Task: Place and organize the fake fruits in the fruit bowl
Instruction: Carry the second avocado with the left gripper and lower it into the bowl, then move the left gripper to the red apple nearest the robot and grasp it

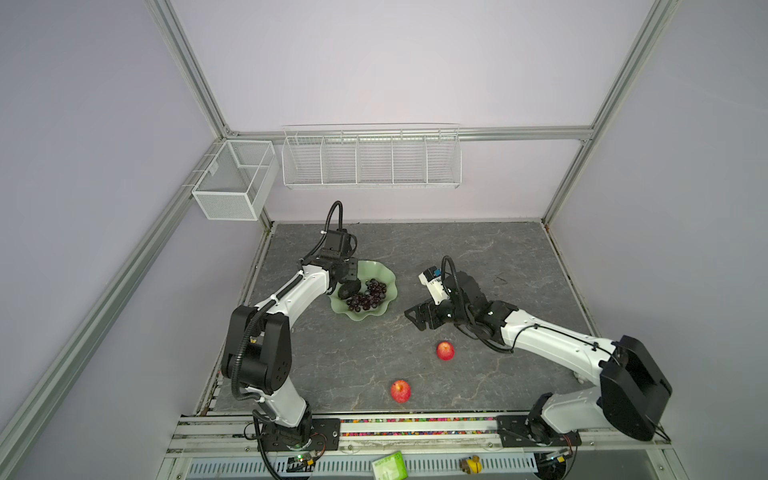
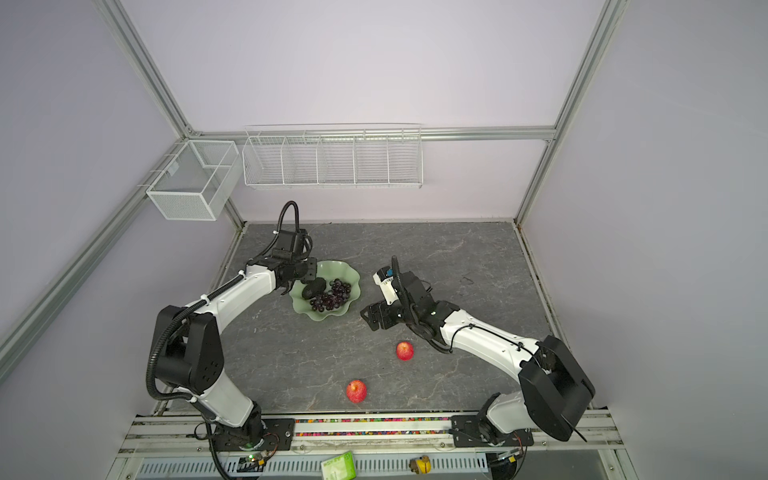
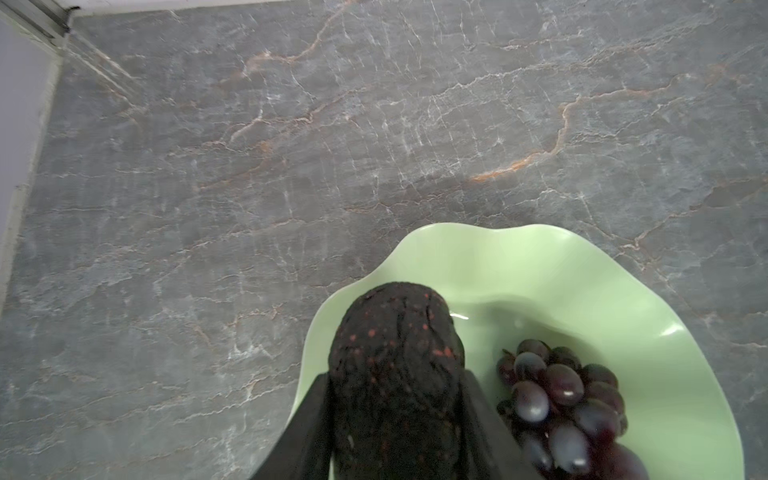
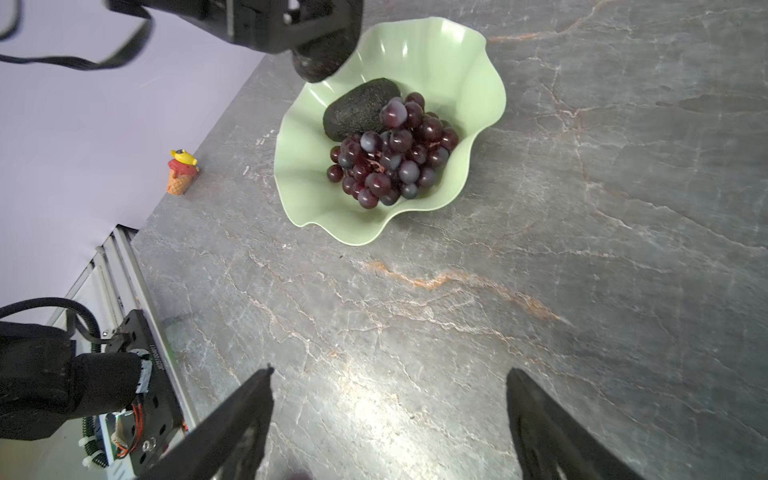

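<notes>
Left wrist view: left gripper [image 3: 395, 374] is clamped on an avocado [image 3: 395, 332], one finger on each long flank, the blunt end sticking out past the tips; it hangs at the rim of the bowl [image 3: 498, 237], partly over the basin, partly over the lip; how high above it I cannot tell.
Bowl: stands on the table [image 1: 478, 257], nearer the left edge than the right and a little toward the far edge; it holds the grapes [image 4: 390, 153] and a second avocado [image 4: 357, 108], the two touching.
Free room: bare green floor shows between the grapes and the far part of the rim; that looks the likeliest landing place.
Step in hand: setting the avocado into the bowl, as I judge it.
How to do it well: carry it further inward, clear of the lip, before letting go; lower it until it is just above the floor, since a rounded fruit on glossy, sloping walls will probably roll; lay it lengthwise beside the second avocado, not on top of the grapes; part the fingers slowly, then lift straight up.
Risk: a release over the rim could tip it out onto the table, or nudge the bowl.
Other arm: right gripper [image 4: 390, 374] has its jaws wide apart with nothing between them, over bare table on the bowl's right; well clear.
Left to do: apple [image 1: 445, 350] toward the middle front; other apple [image 1: 400, 390] near the front edge; both lie on the table.
</notes>
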{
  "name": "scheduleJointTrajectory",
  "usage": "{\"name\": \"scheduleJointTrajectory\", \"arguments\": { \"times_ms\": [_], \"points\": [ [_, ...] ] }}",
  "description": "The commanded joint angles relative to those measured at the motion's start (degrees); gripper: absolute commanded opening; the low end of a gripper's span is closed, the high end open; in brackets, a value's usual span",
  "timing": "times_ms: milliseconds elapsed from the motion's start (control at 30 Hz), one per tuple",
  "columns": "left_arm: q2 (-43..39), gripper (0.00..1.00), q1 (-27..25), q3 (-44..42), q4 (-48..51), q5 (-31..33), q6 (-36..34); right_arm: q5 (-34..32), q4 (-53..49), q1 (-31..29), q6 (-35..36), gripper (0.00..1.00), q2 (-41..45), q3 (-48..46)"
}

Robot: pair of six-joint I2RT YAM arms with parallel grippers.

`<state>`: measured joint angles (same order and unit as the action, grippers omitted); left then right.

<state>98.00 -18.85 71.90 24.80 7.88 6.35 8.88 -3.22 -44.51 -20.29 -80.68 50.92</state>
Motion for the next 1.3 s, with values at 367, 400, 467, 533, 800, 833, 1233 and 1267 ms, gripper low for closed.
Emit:
{"name": "scheduleJointTrajectory", "arguments": {
  "times_ms": [367,400,467,533,800,833,1233,1267],
  "points": [
    [7.8,0.36,-0.6,5.1,-2.8,-13.8,1.1,0.0,0.5,-1.1,0.6,0.89,0.2,0.6],
    [8.4,0.36,-0.8,5.4,-2.6,-13.8,1.0,0.1,0.5,-1.1,0.7,0.89,0.1,0.7],
    [9.1,0.38,-0.9,5.8,-2.5,-13.9,0.9,0.1,0.5,-1.1,0.7,0.89,0.3,0.8],
    [9.7,0.41,-1.1,6.0,-2.0,-13.6,0.8,0.0,0.6,-1.1,0.6,0.89,0.3,0.7],
    [4.2,0.58,-1.6,4.5,-1.6,-11.5,-0.5,0.7,0.9,-1.2,0.5,0.89,-0.2,1.6],
    [3.3,0.59,-1.7,4.1,-1.8,-11.2,-0.5,0.8,1.1,-1.2,0.4,0.89,0.1,1.6],
    [-17.9,0.62,-10.2,-9.0,3.7,-5.9,3.4,-3.1,-1.3,-1.2,-1.8,0.89,10.3,-9.4],
    [-20.2,0.62,-12.6,-10.7,5.3,-5.1,4.7,-3.5,-1.8,-1.2,-2.3,0.89,11.8,-11.0]
  ]
}}
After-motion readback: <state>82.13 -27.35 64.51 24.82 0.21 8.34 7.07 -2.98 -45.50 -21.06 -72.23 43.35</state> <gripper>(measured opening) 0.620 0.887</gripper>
